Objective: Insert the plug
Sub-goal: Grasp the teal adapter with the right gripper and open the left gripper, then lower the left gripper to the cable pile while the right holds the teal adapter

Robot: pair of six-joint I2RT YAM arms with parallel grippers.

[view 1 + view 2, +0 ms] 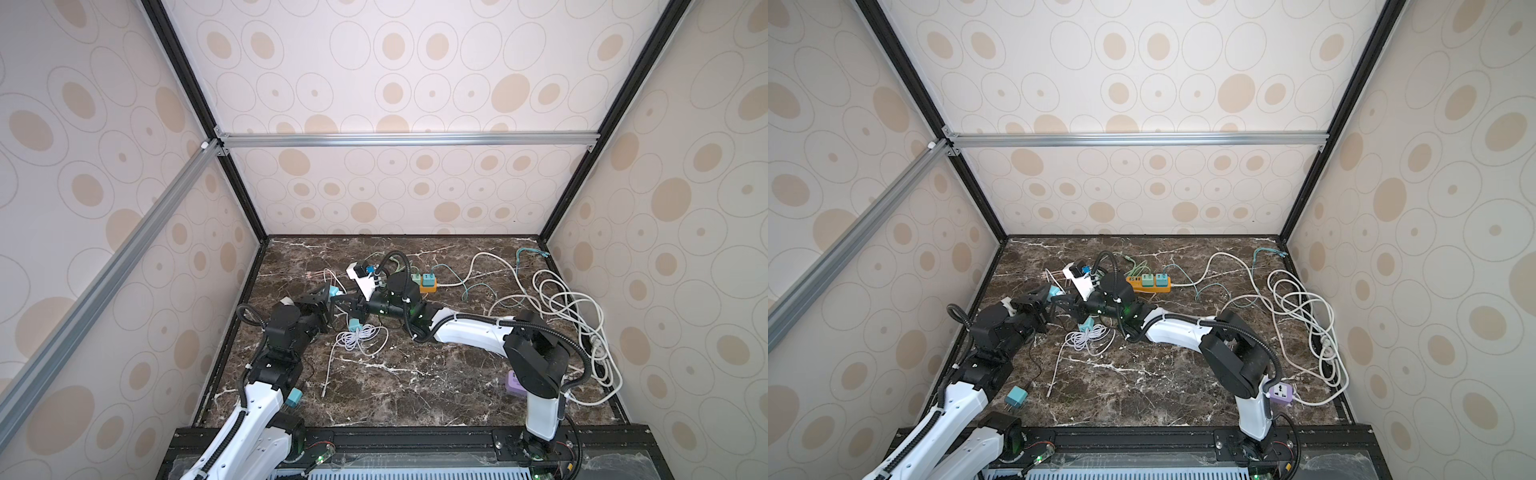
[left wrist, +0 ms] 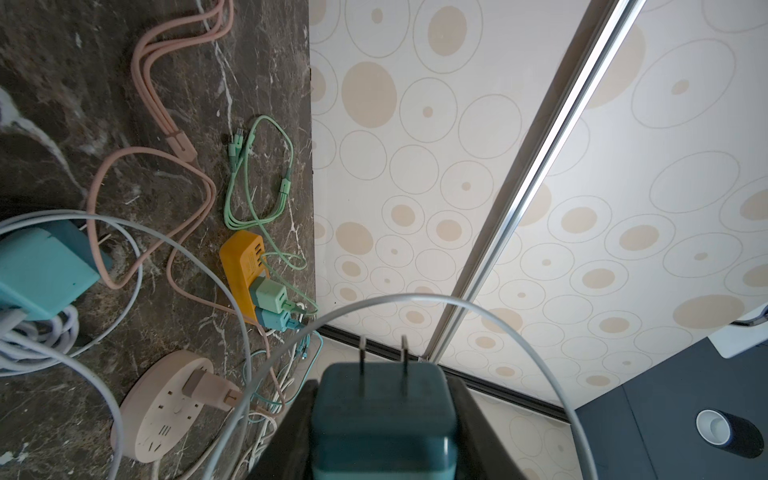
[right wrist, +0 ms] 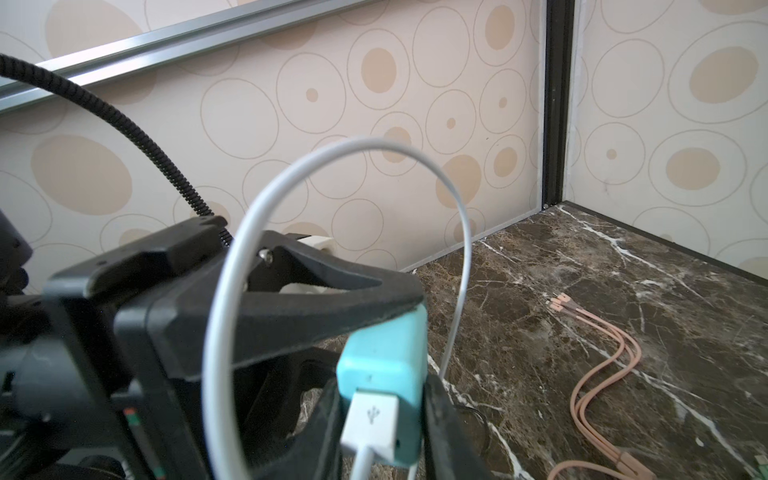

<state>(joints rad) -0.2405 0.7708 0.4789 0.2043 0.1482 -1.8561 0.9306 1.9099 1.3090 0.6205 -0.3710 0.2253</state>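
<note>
Holding the teal plug [image 2: 384, 415] clear of the marble table [image 1: 415, 374] with the left gripper [image 2: 382, 390], jaws partway apart and tight on two opposite faces. Flanking the same plug with the right gripper [image 3: 383, 388], fingers [image 3: 444, 424] narrowly spread and laid against the two remaining sides, so gripping it as well. Sitting well to the left of the orange power strip [image 1: 428, 283] and a little nearer the arm bases, in both top views.

Visible from the left wrist only: two bare metal prongs [image 2: 362, 361], aimed away from the wrist toward the wall, touching nothing. Visible from the right wrist only: a white USB connector [image 3: 370, 419] seated in the plug's rear port, plus its white cable [image 3: 374, 144] arching up over the left gripper's upper finger.

Giving little of the plug in both top views beyond a teal sliver between black fingers. Giving there instead the right gripper's own white bracket, left of the orange strip. Revealing the purple socket block [image 1: 1281, 394] partly in a top view, far right of the orange strip and nearer the arm bases; leaving only an edge of that block [image 1: 510, 384] past the right arm in a top view. Catching from the left wrist a round pink socket [image 2: 166, 411] near the orange strip, unseen from above.
</note>
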